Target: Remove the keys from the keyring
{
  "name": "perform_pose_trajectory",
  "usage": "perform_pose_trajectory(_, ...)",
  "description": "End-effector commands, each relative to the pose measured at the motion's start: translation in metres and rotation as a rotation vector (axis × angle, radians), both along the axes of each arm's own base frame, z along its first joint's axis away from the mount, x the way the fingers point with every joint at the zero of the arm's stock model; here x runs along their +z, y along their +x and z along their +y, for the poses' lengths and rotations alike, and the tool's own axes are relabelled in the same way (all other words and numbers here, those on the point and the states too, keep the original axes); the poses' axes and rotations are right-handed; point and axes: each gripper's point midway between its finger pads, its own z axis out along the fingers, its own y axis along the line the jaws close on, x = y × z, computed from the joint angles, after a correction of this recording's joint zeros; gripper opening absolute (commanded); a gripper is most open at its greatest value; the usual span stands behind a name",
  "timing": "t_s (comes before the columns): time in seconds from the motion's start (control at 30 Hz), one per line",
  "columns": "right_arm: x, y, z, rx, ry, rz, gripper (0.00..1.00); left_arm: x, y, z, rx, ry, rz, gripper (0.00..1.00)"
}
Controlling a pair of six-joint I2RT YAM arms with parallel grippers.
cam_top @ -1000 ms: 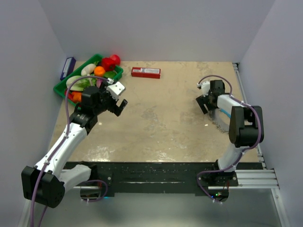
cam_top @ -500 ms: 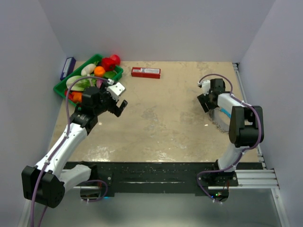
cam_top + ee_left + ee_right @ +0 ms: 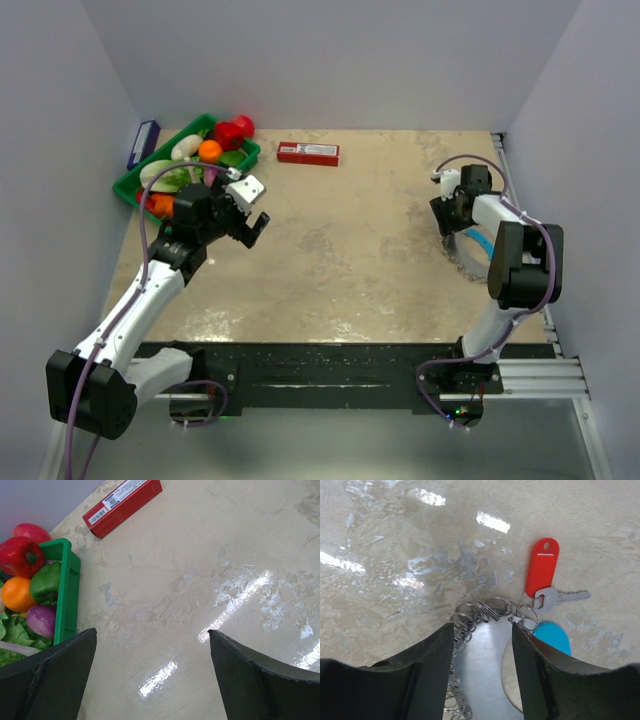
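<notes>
The keyring (image 3: 480, 665) lies on the table at the right: a flat silvery band fringed with small wire rings, with a bright blue section (image 3: 552, 635). One silver key (image 3: 560, 597) with a red tag (image 3: 542, 567) lies at its far end. In the top view the keyring (image 3: 466, 258) shows just near of my right gripper (image 3: 452, 222). My right gripper (image 3: 483, 627) is down over the loop, its jaws partly narrowed with the band between them and both fingertips against the rings. My left gripper (image 3: 255, 222) hovers open and empty at the left (image 3: 152, 631).
A green tray (image 3: 130, 185) of vegetables sits at the far left, its corner (image 3: 67, 595) beside my left finger. A long red box (image 3: 308, 153) lies at the back middle. A dark blue object (image 3: 143, 143) leans on the left wall. The table's right edge is close to the keyring.
My right gripper has shifted right over the keyring and its jaws have narrowed around the band. The left arm has not moved.
</notes>
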Motion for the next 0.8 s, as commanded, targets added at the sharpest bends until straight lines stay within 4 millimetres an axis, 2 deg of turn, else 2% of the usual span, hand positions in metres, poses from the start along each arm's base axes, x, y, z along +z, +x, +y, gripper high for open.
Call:
perform_pose_trajectory(0.0, 0.005, 0.012, 0.019, 0.05, 0.101, -0.002, 0.5, 0.005, 0.002, -0.006, -0.013, -0.026, -0.023, 1.0)
perform_pose_trajectory(0.3, -0.006, 0.014, 0.013, 0.018, 0.075, 0.018, 0.44, 0.002, 0.004, -0.006, -0.012, -0.027, -0.016, 0.99)
perform_pose_trajectory(0.33, -0.006, 0.014, 0.012, 0.02, 0.074, 0.016, 0.37, 0.001, 0.004, -0.006, -0.009, -0.026, -0.015, 1.0)
perform_pose_trajectory(0.4, -0.004, 0.015, 0.014, 0.022, 0.08, 0.013, 0.32, 0.002, 0.004, -0.006, -0.011, -0.025, -0.017, 1.0)
perform_pose_trajectory(0.43, -0.004, 0.014, 0.014, 0.024, 0.082, 0.014, 0.23, 0.002, 0.004, -0.006, -0.011, -0.025, -0.017, 1.0)
perform_pose_trajectory(0.47, -0.003, 0.014, 0.015, 0.026, 0.088, 0.014, 0.2, 0.002, 0.004, -0.006, -0.011, -0.025, -0.017, 0.99)
perform_pose_trajectory(0.6, 0.001, 0.013, 0.017, 0.032, 0.095, 0.012, 0.13, 0.002, 0.004, -0.006, -0.012, -0.027, -0.014, 1.0)
perform_pose_trajectory(0.7, 0.005, 0.013, 0.018, 0.04, 0.099, 0.006, 0.02, 0.003, 0.004, -0.006, -0.009, -0.026, -0.018, 0.99)
perform_pose_trajectory(0.77, 0.005, 0.01, 0.02, 0.05, 0.105, 0.019, 0.0, 0.003, 0.004, -0.006, -0.009, -0.025, -0.018, 1.0)
